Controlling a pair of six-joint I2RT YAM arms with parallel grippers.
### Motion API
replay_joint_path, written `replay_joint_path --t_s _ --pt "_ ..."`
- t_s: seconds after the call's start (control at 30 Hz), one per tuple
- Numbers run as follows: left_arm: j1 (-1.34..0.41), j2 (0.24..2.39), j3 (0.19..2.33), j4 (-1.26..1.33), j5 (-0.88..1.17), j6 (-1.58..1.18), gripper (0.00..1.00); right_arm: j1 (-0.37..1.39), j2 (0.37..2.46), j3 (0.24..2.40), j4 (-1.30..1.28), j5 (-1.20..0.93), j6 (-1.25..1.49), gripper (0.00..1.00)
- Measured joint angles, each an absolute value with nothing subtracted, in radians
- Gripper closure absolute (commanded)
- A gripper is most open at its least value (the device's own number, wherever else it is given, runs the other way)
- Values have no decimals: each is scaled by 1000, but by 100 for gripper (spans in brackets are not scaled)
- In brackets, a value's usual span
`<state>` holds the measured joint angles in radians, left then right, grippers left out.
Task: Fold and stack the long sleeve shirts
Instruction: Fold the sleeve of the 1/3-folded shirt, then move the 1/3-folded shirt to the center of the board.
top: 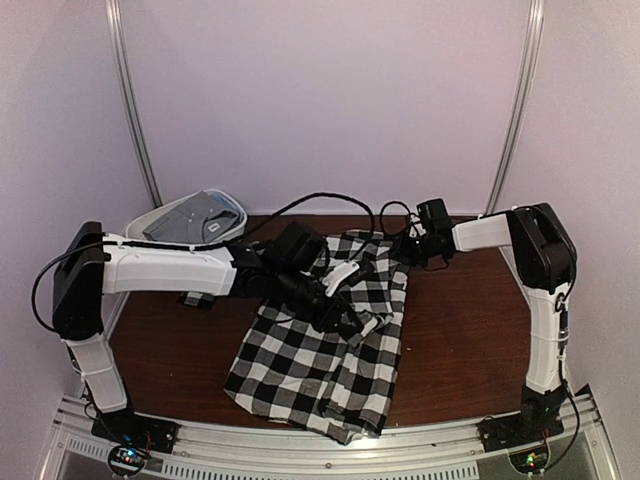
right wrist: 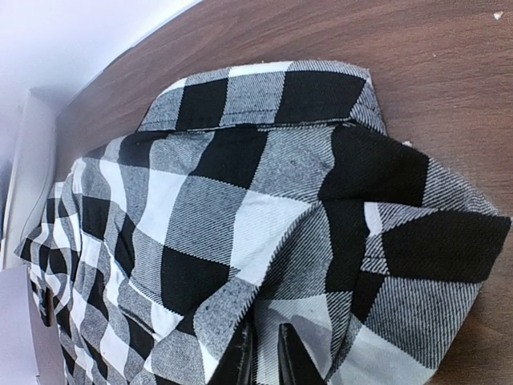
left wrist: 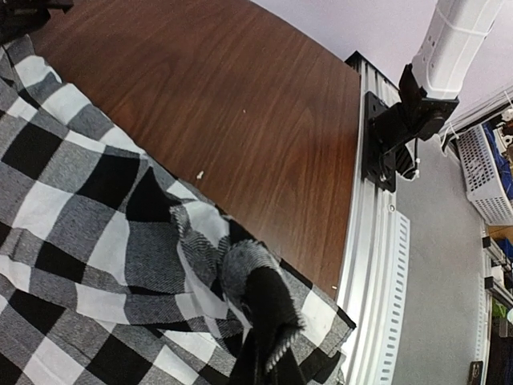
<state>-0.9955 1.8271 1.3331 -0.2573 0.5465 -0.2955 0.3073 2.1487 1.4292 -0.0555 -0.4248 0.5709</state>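
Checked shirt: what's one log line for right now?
left hand: shut on checked shirt; right hand: slightly open at checked shirt; grey shirt: in white tub

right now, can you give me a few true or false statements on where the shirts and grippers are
1. The grey shirt lies in the white tub at the far left corner. True.
2. The checked shirt is folded into a neat square. False: it lies spread out and rumpled on the table.
3. The left gripper and the right gripper are both at the checked shirt. True.
4. The checked shirt is stacked on the grey shirt. False: they lie apart, the grey one in the tub.
5. The right gripper hangs open over bare wood. False: its fingers are over checked cloth.
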Motion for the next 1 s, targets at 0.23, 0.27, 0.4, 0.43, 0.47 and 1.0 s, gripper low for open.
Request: replay_joint_path --t_s 0.23,0.27,0.4,0.43,0.47,1.0 --pt "-1027 1872 1316 -269 537 -286 48 307 2140 1426 -74 -425 564 83" --pt "-1030 1874 1315 -271 537 -285 43 307 2128 1418 -79 -423 560 82" --pt "-1043 1875 1308 -267 544 -289 35 311 2038 1364 -102 -414 544 80" --pt "-1045 1875 1302 -260 547 -289 34 316 2006 1347 -106 -412 543 80" --pt "-1047 1874 1295 -254 553 -290 34 318 1981 1333 -108 -409 541 79" --pt "-913 1734 1083 -181 323 -525 46 554 1784 1031 -2 -402 593 78"
